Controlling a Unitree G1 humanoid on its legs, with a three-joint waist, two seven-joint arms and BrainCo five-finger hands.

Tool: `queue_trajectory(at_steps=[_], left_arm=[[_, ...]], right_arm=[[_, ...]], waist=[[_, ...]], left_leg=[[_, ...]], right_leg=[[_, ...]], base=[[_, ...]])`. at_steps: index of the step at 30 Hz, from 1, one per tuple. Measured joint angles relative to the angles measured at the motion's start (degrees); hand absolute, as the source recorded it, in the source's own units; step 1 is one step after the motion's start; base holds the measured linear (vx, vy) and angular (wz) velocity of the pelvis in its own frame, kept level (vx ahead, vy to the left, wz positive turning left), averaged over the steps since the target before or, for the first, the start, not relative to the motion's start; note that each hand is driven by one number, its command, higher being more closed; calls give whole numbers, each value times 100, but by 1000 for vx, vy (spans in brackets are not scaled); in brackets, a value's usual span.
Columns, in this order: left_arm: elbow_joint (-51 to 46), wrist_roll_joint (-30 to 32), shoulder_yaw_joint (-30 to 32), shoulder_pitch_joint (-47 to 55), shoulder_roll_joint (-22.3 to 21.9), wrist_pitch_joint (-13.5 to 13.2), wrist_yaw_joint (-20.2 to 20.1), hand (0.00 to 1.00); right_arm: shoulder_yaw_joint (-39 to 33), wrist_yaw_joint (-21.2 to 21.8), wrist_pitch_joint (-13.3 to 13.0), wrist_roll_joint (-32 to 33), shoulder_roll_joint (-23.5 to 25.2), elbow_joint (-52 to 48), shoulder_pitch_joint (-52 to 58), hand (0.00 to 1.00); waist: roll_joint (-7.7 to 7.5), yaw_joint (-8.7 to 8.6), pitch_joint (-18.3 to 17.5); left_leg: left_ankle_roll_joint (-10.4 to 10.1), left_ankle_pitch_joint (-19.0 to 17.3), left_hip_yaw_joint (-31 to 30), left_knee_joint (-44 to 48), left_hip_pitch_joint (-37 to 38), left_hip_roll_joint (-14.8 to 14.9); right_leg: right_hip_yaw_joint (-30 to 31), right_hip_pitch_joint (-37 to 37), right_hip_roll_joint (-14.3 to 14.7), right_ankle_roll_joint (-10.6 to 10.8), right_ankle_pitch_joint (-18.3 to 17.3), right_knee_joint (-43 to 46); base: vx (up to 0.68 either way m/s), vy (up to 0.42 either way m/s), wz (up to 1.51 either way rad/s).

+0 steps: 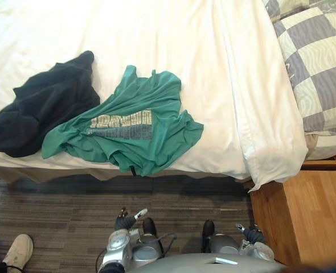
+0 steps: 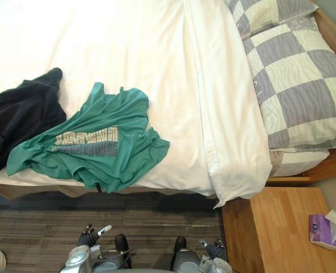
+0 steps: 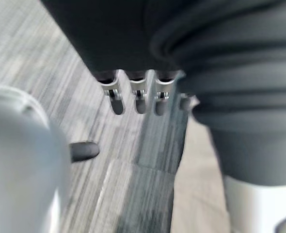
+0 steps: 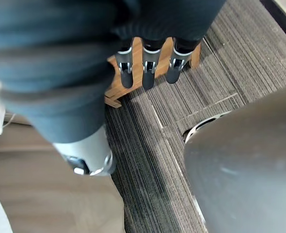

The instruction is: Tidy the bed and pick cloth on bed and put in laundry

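Note:
A crumpled green T-shirt (image 1: 131, 122) with a printed front lies near the bed's front edge, one corner hanging over it. A black garment (image 1: 42, 108) lies bunched just to its left and touches it. Both rest on the white duvet (image 1: 213, 74). My left hand (image 1: 125, 220) hangs low over the carpet in front of the bed, its fingers (image 3: 138, 99) straight and empty. On the other side, my right hand (image 1: 251, 233) hangs by the nightstand with relaxed fingers (image 4: 148, 70), holding nothing. Both hands are well short of the clothes.
Grey-and-cream checked pillows (image 1: 322, 62) lie at the bed's right end. A wooden nightstand (image 1: 304, 216) stands at the right with a purple tissue pack (image 2: 324, 230) on it. A person's pale shoe (image 1: 17, 250) is on the striped carpet (image 1: 54, 210) at lower left.

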Motion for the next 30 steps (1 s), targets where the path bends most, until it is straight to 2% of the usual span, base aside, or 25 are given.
queue_trajectory(at_steps=[7, 8, 16, 18, 21, 22, 23, 24, 25, 26, 27, 29, 30], left_arm=[[29, 115, 203, 148, -171, 10, -13, 0], [227, 133, -23, 165, -224, 86, -116, 0], [222, 126, 2, 165, -228, 112, -113, 0], [209, 116, 66, 163, -227, 139, -114, 0], [135, 78, 296, 158, -228, 211, -107, 0], [50, 34, 407, 162, -230, 247, -109, 0], [-66, -12, 494, 156, -233, 252, -107, 0], [-126, -16, 553, 133, -236, 249, -114, 0], [-269, -130, 702, 162, -265, 245, -114, 0], [-395, -180, 792, 220, -256, 248, -110, 0], [-457, -180, 798, 243, -261, 248, -109, 0], [-604, -177, 798, 268, -290, 204, -111, 0], [-661, -174, 797, 287, -329, 195, -108, 0]], right_arm=[[-85, 17, 105, -137, -65, 145, 8, 0], [-305, 40, 217, -138, -80, 370, -11, 0], [-307, 60, 225, -140, -79, 366, -11, 0], [-309, 97, 240, -140, -77, 355, -13, 0], [-336, 116, 287, -141, -69, 235, -5, 0], [-402, 124, 310, -138, -66, 215, -6, 0], [-506, 129, 326, -141, -62, 173, -10, 0], [-552, 132, 346, -143, -15, 138, -6, 0], [-658, 123, 394, -145, -36, 114, 7, 0], [-666, 124, 415, -145, -60, 103, 92, 0], [-655, 127, 421, -145, -68, 75, 159, 0], [-636, 132, 432, -142, -71, -34, 392, 0], [-631, 130, 419, -120, -68, -44, 464, 0]], waist=[[102, 30, -273], [296, 35, -558], [294, 26, -559], [279, 13, -539], [234, -19, -515], [174, -59, -521], [142, -103, -457], [51, -116, -383], [60, -99, -303], [6, -99, -275], [-18, -117, -263], [-7, -140, -275], [35, -149, -299]], left_leg=[[-6, 158, 64, -452, 416, -73], [1, 158, -364, -605, 693, -219], [-1, 119, -351, -603, 697, -216], [3, 13, -351, -502, 668, -210], [16, -544, -404, 653, 65, -42], [6, -724, -446, 1101, -191, 32], [-117, -935, -502, 1609, -469, 93], [-30, -1175, -412, 2089, -678, 210], [173, -1449, -243, 3041, -956, 692], [98, -1497, -216, 3367, -995, 1141], [41, -1463, -205, 3351, -980, 1325], [-238, -1233, -187, 2814, -871, 1937], [-295, -1090, -188, 2577, -870, 2090]], right_leg=[[78, 224, 54, 4, 108, -273], [42, 626, -6, 67, 189, -602], [49, 618, -8, 69, 179, -584], [49, 541, -37, 67, 49, -395], [32, 70, -206, 91, -399, 541], [-11, -128, -332, 102, -600, 986], [-60, -310, -452, 97, -785, 1365], [-82, -369, -529, 61, -882, 1539], [-73, -526, -586, 27, -1047, 1937], [-40, -614, -748, 112, -1212, 2295], [-21, -657, -855, 172, -1281, 2437], [71, -842, -1282, 497, -1466, 2788], [56, -896, -1434, 638, -1481, 2836]], base=[[-35, 7, -9], [0, 0, 0], [0, 0, 0], [0, 0, 0], [20, -7, 12], [40, -4, 30], [20, 15, 36], [-34, 41, 28], [-49, 71, 10], [-36, 88, 5], [-13, 166, 11], [-16, 359, 26], [-32, 555, 42]])
